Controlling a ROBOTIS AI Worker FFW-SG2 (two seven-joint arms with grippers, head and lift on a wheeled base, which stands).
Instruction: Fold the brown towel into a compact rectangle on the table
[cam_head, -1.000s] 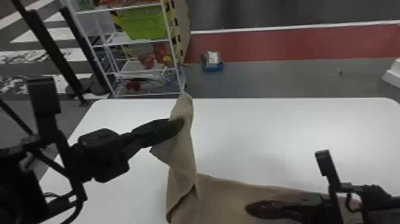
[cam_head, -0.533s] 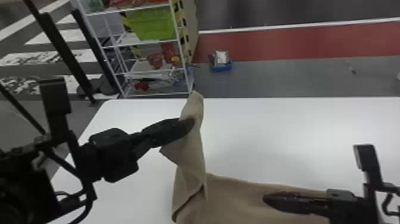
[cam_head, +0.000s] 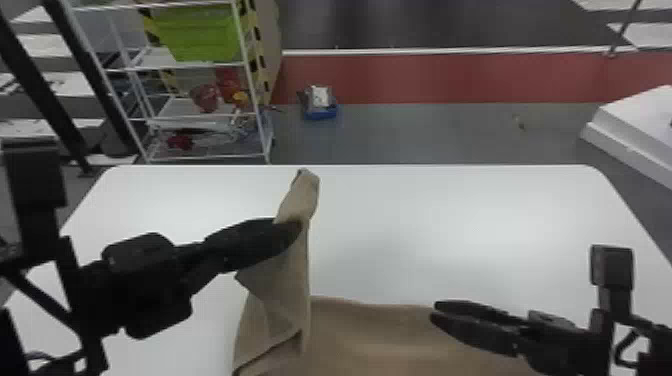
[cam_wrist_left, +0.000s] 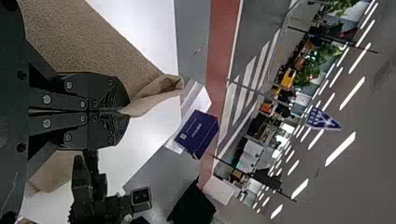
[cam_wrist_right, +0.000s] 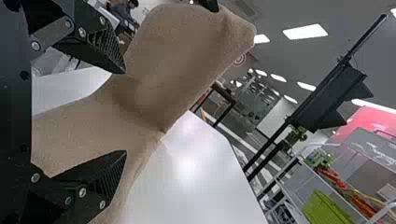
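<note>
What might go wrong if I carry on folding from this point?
The left gripper pinches the towel close to an edge, so that part might slip out. The open right gripper isn't clamping the towel, so a pull could drag the cloth across the table. The raised end hangs with creases, so it may land crooked or bunched.

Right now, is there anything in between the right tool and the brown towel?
Nothing visible is in the way: the right tool is open, with the brown towel showing plainly between and past its fingers. The left tool grips a raised part of it.
</note>
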